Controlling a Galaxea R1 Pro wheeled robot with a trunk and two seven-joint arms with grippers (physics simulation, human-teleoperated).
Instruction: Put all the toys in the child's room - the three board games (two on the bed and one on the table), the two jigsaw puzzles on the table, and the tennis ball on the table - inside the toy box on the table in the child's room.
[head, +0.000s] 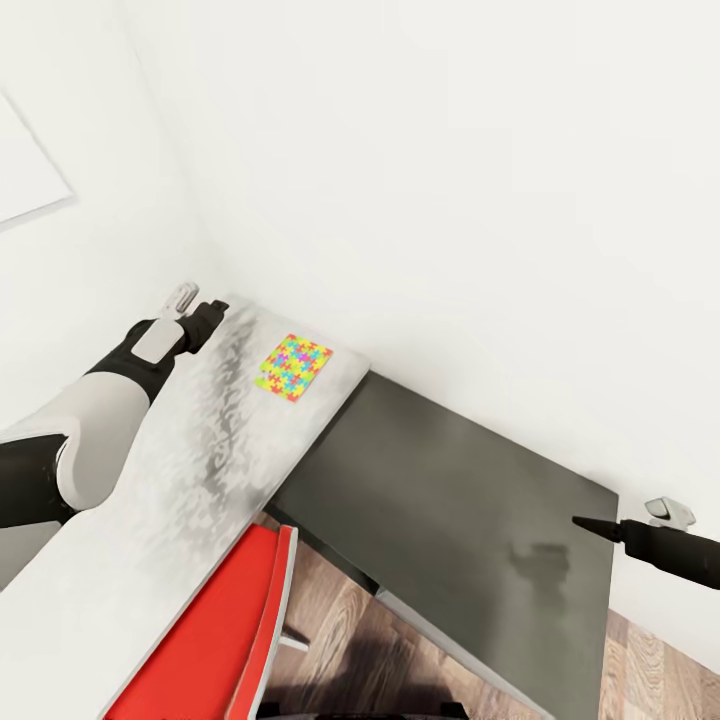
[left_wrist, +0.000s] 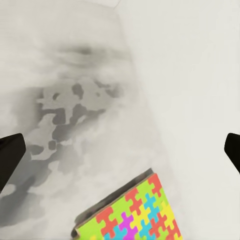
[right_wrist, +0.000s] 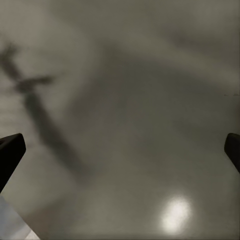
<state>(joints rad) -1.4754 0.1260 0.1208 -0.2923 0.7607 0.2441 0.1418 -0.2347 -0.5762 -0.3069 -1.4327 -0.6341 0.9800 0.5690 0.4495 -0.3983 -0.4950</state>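
The head view looks down on the end of the table (head: 190, 470), whose pale grey-white top runs along a white wall (head: 480, 200) into the room corner. A single jigsaw puzzle (head: 293, 367) lies flat on the tabletop near the wall edge, close to the table's end. Beside that end, a dark grey tabletop lies level above the wood-plank floor (head: 340, 620). A red chair (head: 215, 640) stands against the front edge of the table.

The left arm reaches over the tabletop toward the corner. The left tool (head: 205, 318) is positioned above the table surface, beside the jigsaw puzzle and not touching it. In the left wrist view, the two fingertips (left_wrist: 10, 155) appear at opposite edges, spread wide with nothing between them; the puzzle (left_wrist: 132, 212) lies on the table ahead of them.

The right tool (head: 600, 528) hangs over the dark grey tabletop, well apart from the puzzle. In the right wrist view, its fingertips (right_wrist: 10, 152) are likewise spread wide and hold nothing; the grey tabletop surface (right_wrist: 130, 125) lies beyond them.
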